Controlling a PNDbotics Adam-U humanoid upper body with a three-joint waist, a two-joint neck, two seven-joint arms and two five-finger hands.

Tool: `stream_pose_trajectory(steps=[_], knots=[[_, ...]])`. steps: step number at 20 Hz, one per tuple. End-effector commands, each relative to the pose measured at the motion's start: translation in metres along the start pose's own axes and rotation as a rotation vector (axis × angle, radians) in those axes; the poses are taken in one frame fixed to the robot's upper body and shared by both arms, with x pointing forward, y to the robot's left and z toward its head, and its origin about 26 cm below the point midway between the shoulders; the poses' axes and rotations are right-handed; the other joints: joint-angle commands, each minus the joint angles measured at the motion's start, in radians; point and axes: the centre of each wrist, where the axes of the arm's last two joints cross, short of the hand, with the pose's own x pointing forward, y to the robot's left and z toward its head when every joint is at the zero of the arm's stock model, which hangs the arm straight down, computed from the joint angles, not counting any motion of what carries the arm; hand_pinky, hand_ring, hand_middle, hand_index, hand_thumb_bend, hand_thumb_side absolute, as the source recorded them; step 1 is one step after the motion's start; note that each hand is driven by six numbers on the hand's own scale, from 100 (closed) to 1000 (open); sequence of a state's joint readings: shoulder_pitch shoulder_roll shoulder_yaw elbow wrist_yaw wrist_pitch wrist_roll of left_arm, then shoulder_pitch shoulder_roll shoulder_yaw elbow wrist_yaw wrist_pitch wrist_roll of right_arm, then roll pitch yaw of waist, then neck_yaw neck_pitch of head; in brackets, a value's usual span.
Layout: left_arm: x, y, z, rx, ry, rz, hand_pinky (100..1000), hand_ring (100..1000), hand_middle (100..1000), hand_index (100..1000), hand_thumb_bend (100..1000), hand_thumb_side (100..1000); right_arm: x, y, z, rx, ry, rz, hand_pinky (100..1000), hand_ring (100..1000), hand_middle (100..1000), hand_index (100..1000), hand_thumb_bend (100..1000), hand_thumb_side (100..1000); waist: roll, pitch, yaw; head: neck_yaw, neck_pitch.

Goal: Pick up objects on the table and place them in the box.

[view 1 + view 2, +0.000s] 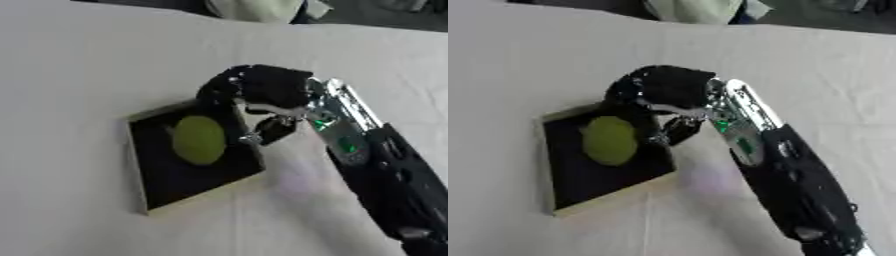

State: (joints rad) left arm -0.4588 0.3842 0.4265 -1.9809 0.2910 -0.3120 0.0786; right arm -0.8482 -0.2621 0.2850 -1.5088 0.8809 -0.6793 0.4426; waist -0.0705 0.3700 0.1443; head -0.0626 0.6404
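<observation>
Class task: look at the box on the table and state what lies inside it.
Inside the box lies one yellow-green round object on a dark floor. The right hand covers the box's far right corner, so that part cannot be seen.

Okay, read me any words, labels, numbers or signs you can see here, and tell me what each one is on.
None can be read.
Box: dark inside, pale rim, no print visible.
Yellow-green round object in the box: no markings visible.
Right hand and its forearm: green lights only, no legible lettering.
White table: bare of text.

Pale cloth-covered table [79, 65], dark floor [815, 15] beyond its far edge.
</observation>
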Motion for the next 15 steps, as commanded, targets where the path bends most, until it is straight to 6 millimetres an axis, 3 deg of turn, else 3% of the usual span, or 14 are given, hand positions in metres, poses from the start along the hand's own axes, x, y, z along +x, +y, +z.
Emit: stream_pose_trajectory(steps=[1,5,6,8,15], knots=[[0.007,0.0,-0.007,-0.019,-0.032,-0.002,503,654,626,663,100,496,0.001,-0.03,0.011,-0.09,0.013,0.034,805,849,822,915,250,100,0.007,-0.025,-0.001,0.002,-0.005],[0.007,0.0,-0.007,-0.018,-0.032,-0.004,503,654,626,663,100,496,0.005,-0.043,0.017,-0.134,0.022,0.01,805,849,822,915,250,100,0.007,-0.025,-0.001,0.003,-0.004],[0.007,0.0,-0.006,-0.015,-0.032,-0.006,503,655,626,663,100,495,0.006,-0.045,0.019,-0.142,0.025,0.002,760,833,810,937,167,100,0.009,-0.026,-0.006,0.008,0.0],[0.007,0.003,-0.006,-0.006,-0.032,-0.017,503,655,625,663,100,495,0.005,-0.054,0.034,-0.199,0.063,-0.005,743,827,798,939,100,100,0.013,-0.026,-0.021,0.024,0.004],[0.008,0.007,-0.004,0.006,-0.03,-0.04,500,656,626,663,100,498,0.011,-0.076,0.093,-0.454,0.233,-0.027,716,815,771,915,100,100,0.025,-0.019,-0.041,0.033,0.005]])
